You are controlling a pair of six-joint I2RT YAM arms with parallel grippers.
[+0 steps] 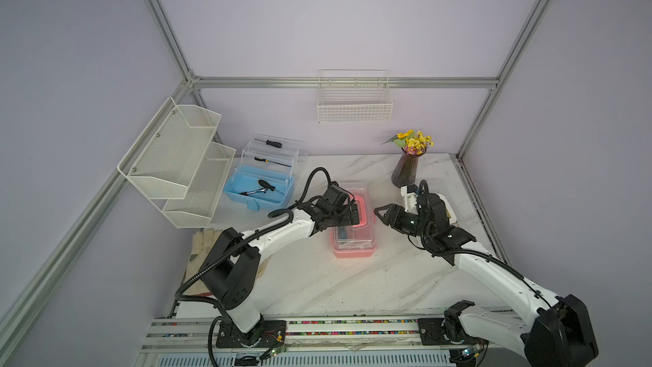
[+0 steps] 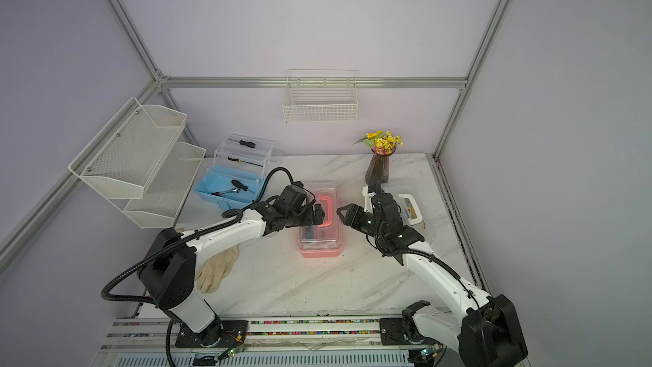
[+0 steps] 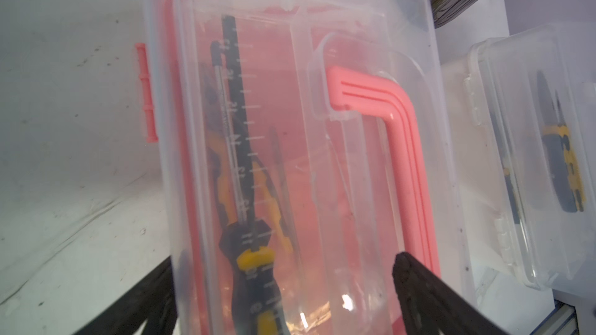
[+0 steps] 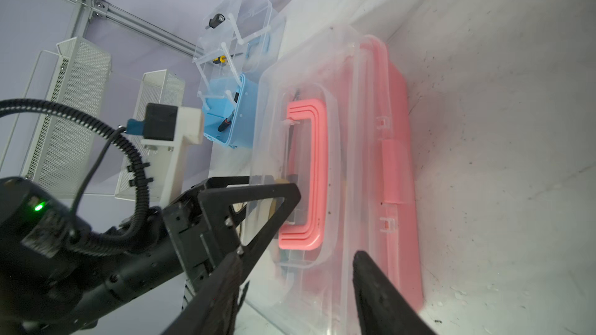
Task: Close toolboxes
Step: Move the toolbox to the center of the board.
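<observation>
Three toolboxes stand on the marble tabletop. Nearest the robot, past the cloth gloves by the left arm's base, is the pink toolbox. It sits mid-table with its long axis running near to far and its clear lid down over the pliers and screwdriver inside. The left hand hovers over that lid beside the pink handle, spread wide and holding nothing. The right hand is at the box's right edge, fingers partly apart, also empty. A pink latch lies flat against the box's long side (whether it has snapped home I cannot tell). Further right, largely hidden under the right arm, the white toolbox appears lidded too. Farther back on the left, close to the wall, the blue toolbox is plainly open. Its clear trays are lifted and stepped back toward the wall, with tools lying in them and in the base. Beyond stand a vase of flowers and a wire basket on the wall.

The blue box looks like the work remaining. It lies left of and behind the left hand, well apart, its long axis roughly left to right. The left arm is much the nearer; the right would have to cross the pink box.
</observation>
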